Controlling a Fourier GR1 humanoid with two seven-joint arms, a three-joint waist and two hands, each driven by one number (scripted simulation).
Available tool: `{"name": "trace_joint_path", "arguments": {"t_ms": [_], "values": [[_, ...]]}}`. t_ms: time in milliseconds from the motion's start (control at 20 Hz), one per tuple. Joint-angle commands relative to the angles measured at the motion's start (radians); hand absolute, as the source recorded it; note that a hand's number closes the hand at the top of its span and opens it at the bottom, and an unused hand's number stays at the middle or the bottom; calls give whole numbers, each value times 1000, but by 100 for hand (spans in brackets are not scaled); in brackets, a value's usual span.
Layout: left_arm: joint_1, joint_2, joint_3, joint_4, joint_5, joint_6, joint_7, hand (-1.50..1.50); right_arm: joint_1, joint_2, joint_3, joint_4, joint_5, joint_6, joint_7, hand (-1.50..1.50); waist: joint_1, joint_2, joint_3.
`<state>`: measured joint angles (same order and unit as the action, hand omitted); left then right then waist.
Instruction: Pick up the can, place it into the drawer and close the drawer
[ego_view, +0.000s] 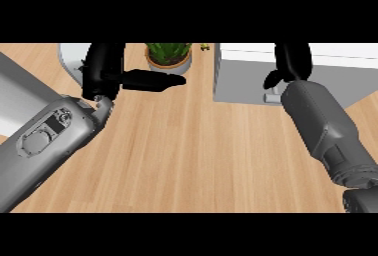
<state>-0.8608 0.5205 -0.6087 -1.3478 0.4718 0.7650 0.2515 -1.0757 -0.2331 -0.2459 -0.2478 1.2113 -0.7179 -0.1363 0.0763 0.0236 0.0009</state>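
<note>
The wooden worktop (192, 150) fills most of the frame. At the upper left, the left robot hand (111, 70) rises from its grey forearm (44, 145), fingers straight and pointing toward the top of the frame, thumb (151, 81) stuck out toward the right; it holds nothing. Behind it, along the top edge, lies a pale round shape (72, 54), partly hidden by the hand.

A potted plant (169, 55) stands at top centre, just above that thumb's outer end. Right of the plant sits a grey-and-white box, the drawer unit (244, 75), reaching to the frame's upper right corner.

The right robot hand (291, 62) shows at the upper right, over the drawer unit's front, at the end of a dark grey forearm (325, 130) that comes up from the lower right edge. Its fingers hang curled near a small pale handle (272, 96) on the unit's front; whether they hold anything I cannot tell.

The can is nowhere visible; if the right hand has it, the hand hides it.
</note>
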Motion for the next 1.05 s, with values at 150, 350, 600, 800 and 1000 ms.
{"name": "trace_joint_path", "arguments": {"t_ms": [150,350,600,800,1000], "values": [[79,8,9,-29,-10,-5,-43,-150,-74,98,-145,-46,-190,10,-137,-150,25,6,3],[96,17,18,-29,-10,-13,-43,-150,-63,88,-237,-63,-299,63,-253,-150,10,6,4],[126,47,43,-55,0,-38,-48,-150,-137,122,-328,-75,-410,168,-282,-150,3,-7,2],[151,28,37,-50,-23,-1,-43,-150,-138,125,-407,-80,-511,248,-330,-150,-23,-11,2],[150,37,88,-35,-14,-55,-66,-150,-135,140,-424,-63,-538,246,-355,-150,-35,-7,0]]}}
